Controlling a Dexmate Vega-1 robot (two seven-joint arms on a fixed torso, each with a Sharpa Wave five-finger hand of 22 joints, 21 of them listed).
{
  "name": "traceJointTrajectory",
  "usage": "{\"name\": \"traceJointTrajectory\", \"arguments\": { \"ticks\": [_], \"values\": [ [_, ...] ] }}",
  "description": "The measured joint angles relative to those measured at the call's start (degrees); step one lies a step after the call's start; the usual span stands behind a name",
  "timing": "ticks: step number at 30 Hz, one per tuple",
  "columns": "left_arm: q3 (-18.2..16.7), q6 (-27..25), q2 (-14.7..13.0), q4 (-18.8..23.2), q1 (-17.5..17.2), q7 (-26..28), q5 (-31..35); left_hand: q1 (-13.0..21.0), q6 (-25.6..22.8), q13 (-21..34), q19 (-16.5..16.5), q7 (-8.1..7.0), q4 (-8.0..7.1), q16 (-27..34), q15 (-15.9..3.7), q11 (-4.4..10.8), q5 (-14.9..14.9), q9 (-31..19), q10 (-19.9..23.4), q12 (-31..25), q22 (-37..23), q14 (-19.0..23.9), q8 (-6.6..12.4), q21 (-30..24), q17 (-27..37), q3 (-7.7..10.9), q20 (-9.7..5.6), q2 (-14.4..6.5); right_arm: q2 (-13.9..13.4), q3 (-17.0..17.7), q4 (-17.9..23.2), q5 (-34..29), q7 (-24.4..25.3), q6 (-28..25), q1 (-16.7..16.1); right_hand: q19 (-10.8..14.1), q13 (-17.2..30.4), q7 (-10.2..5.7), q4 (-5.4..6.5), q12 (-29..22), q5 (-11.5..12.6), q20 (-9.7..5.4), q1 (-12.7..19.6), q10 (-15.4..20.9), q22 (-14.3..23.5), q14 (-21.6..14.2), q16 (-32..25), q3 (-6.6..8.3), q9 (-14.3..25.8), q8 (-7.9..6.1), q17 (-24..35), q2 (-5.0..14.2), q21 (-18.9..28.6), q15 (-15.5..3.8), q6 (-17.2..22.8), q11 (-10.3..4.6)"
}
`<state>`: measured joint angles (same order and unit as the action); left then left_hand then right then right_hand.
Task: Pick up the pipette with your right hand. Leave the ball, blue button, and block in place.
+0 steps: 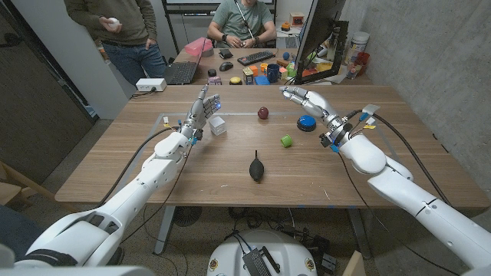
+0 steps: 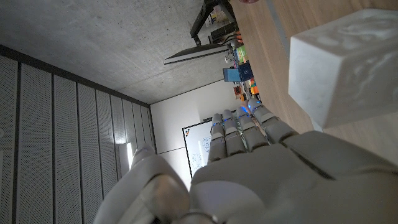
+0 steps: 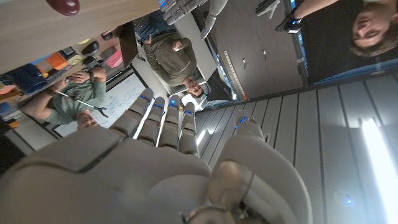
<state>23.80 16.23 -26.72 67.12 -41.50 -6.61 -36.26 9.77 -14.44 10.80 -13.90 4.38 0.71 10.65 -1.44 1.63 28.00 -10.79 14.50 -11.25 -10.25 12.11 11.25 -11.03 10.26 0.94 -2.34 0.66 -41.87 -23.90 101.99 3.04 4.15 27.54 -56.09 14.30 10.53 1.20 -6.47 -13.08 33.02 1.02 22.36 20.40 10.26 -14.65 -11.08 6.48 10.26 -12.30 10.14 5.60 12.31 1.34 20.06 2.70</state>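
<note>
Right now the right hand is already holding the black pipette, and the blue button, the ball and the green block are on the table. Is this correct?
Not quite. In the head view the right hand holds nothing; the black pipette lies on the table, apart from it. The blue button, ball and green block are on the table.

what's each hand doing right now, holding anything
Left hand: open, fingers extended, holding nothing.
Right hand: open, fingers extended, holding nothing.

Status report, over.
Both robot hands open: left by the white block, right raised above the blue button. Pipette untouched, mid-table. Nothing blocks it; green block nearest.
</note>
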Motion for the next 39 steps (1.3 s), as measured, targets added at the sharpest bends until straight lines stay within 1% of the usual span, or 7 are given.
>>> {"name": "traceJointTrajectory", "arguments": {
  "ticks": [9, 17, 18, 21, 31, 36, 39],
  "values": [
    [0.0, -0.9, -0.4, 1.5, -0.7, 1.7, 0.4, 0.0, 0.0, 0.0, 0.0, 0.0, 0.0, 0.0, 0.0, 0.0, 0.0, 0.0, 0.0, 0.0, 0.0, 0.0, 0.0, 0.0, 0.0, 0.0, 0.0, 0.0, 1.6, -3.1, -0.8, -5.7, -2.2, 3.5, 4.6, 0.7, 0.0, -0.6, -0.71, 0.0, -0.5, 0.73, 1.3, 0.3, 0.0, -1.2, 0.0, 0.71, 0.0, 0.0, 0.0, 0.14, 0.0, -0.75, 0.6, -0.88],
    [-0.3, -1.7, -1.3, 4.3, -2.2, 3.3, 0.6, 0.0, 0.0, 0.0, 0.0, 0.0, -0.16, 0.0, 0.0, 0.0, 0.0, 0.0, 0.0, 0.0, 0.0, 0.0, 0.0, 0.0, 0.0, -0.16, 0.0, 0.0, 3.2, -4.4, -2.0, -16.5, -2.4, 10.3, 7.4, 2.4, 0.0, -1.35, -1.21, 0.0, -0.9, 2.39, 2.4, 0.9, 0.0, -1.9, 0.0, 1.21, 0.3, 0.0, 0.0, 0.43, 0.2, -1.05, 1.4, -1.48],
    [-0.4, -1.7, -1.6, 5.2, -2.7, 3.5, 0.6, 0.0, 0.0, 0.0, 0.0, 0.0, -0.16, 0.0, 0.0, 0.0, 0.0, 0.0, 0.0, 0.0, 0.0, 0.0, 0.0, 0.0, 0.0, -0.16, 0.0, 0.0, 3.4, -4.5, -2.2, -20.9, -1.2, 11.9, 7.8, 2.5, 0.0, -1.46, -1.36, 0.0, -0.9, 2.46, 2.4, 0.9, 0.0, -1.9, 0.0, 1.37, 0.3, 0.0, 0.0, 0.45, 0.3, -1.05, 1.4, -1.49],
    [-0.4, -2.1, -1.6, 5.4, -2.8, 4.0, 0.7, 0.2, 0.0, 0.0, 0.0, 0.0, -0.16, 0.0, 0.0, 0.0, 0.0, 0.0, 0.0, 0.0, 0.0, 0.0, 0.0, 0.0, 0.0, -0.16, 0.0, -0.2, 4.0, -4.8, -2.6, -21.7, -1.0, 12.2, 8.7, 3.2, 0.0, -1.87, -1.62, 0.0, -1.0, 3.18, 3.3, 0.6, -0.1, -2.3, 0.0, 1.63, 0.3, 0.0, 0.0, 0.72, 0.4, -1.45, 1.3, -1.79],
    [-1.2, -2.7, -3.3, 9.3, -5.4, 5.7, 0.7, 0.2, 0.0, 0.0, 0.0, 0.0, 0.09, 0.0, 0.0, 0.0, 0.0, 0.0, 0.0, 0.0, 0.0, 0.0, 0.0, 0.0, 0.0, -0.4, 0.0, -0.2, 5.7, -6.6, -4.1, -40.2, 6.2, 18.0, 12.5, 4.6, 0.0, -3.06, -2.34, 0.0, -1.6, 4.62, 5.0, 0.5, -0.1, -2.6, 0.0, 2.35, 0.3, 0.27, 0.0, 0.43, 0.4, -1.75, 1.6, -2.94],
    [-1.5, -3.0, -3.8, 10.2, -6.4, 6.2, 0.7, 0.2, 0.0, 0.0, 0.0, 0.0, 0.09, 0.0, 0.0, 0.0, 0.0, 0.0, 0.0, 0.0, 0.0, 0.0, 0.0, 0.0, 0.0, -0.4, 0.0, -0.2, 5.9, -7.9, -4.5, -47.2, 10.5, 19.0, 14.2, 6.0, 0.0, -3.4, -2.94, 0.9, -2.3, 6.03, 6.9, -1.1, -0.1, -4.3, 0.0, 2.95, 0.3, 0.27, 0.0, 0.04, 0.4, -0.01, 2.0, -4.48],
    [-1.7, -3.1, -4.0, 10.7, -6.7, 6.6, 0.6, 0.2, 0.0, 0.0, 0.0, 0.0, 0.08, 0.0, 0.0, 0.0, 0.0, 0.0, 0.0, 0.0, 0.0, 0.0, 0.0, 0.0, 0.0, -0.4, 0.0, -0.2, 5.8, -9.2, -4.8, -50.6, 13.1, 19.5, 15.7, 7.4, 0.0, -5.02, -3.27, 0.9, -2.7, 6.13, 8.3, -1.9, -0.1, -5.5, 0.0, 3.28, 0.3, 0.27, 0.0, -0.33, 0.4, 1.11, 2.6, -5.29]
  ]
}}
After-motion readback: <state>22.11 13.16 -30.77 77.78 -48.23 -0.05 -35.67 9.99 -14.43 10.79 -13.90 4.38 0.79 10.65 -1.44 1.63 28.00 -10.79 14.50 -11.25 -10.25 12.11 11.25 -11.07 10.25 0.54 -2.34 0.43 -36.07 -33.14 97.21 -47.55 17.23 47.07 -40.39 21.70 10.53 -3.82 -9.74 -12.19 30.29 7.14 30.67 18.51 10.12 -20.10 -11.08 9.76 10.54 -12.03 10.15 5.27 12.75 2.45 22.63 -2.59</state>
